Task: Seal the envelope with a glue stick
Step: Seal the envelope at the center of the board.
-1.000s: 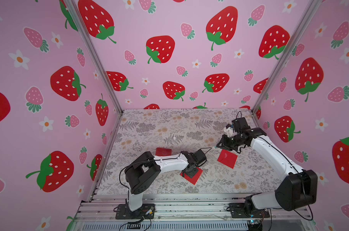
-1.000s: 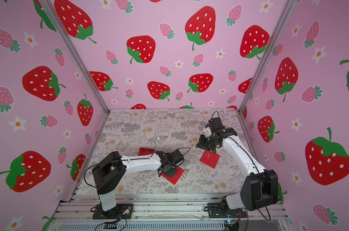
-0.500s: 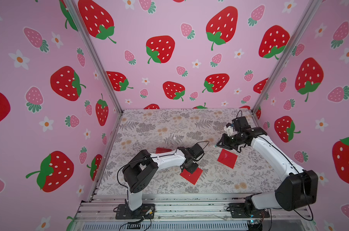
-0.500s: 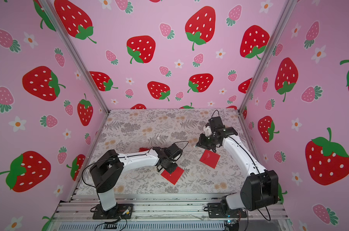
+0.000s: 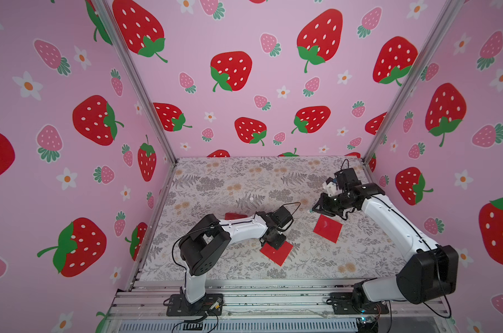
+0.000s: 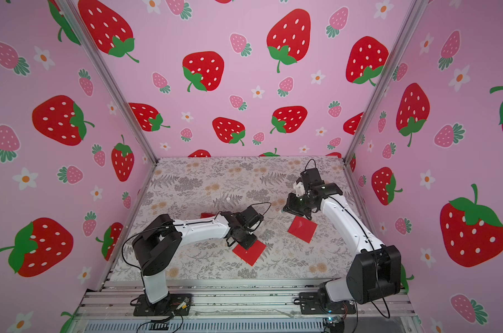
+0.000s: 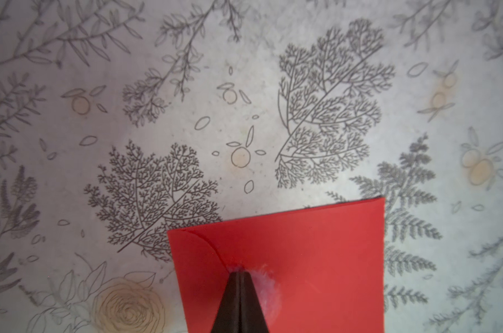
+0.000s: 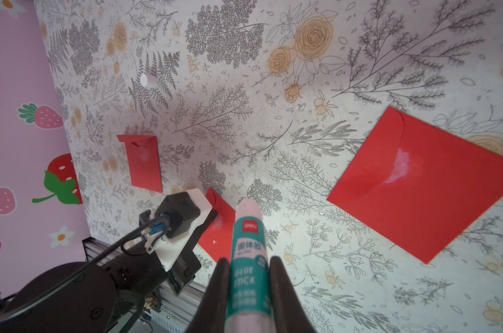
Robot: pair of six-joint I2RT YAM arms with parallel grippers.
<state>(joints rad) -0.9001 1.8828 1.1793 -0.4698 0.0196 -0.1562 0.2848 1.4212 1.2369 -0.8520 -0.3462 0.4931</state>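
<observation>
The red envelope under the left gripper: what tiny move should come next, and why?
Probably the left gripper should press down and slide a little along the flap edge of the red envelope. Its shut tips sit on the white glue smear there, while the right gripper holds the glue stick aloft.

White arm links point(image 5: 238, 227), black joints point(image 5: 204, 256), black cables point(image 8: 100, 253), tapered black left claw point(image 7: 240, 272)

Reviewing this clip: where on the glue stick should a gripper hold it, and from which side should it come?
Grip the teal-labelled middle of the glue stick, with the jaws across its round barrel, coming from the tail end. It is slim and straight, and its uncapped glue tip must jut free past the fingers. The right gripper holds it just so.
</observation>
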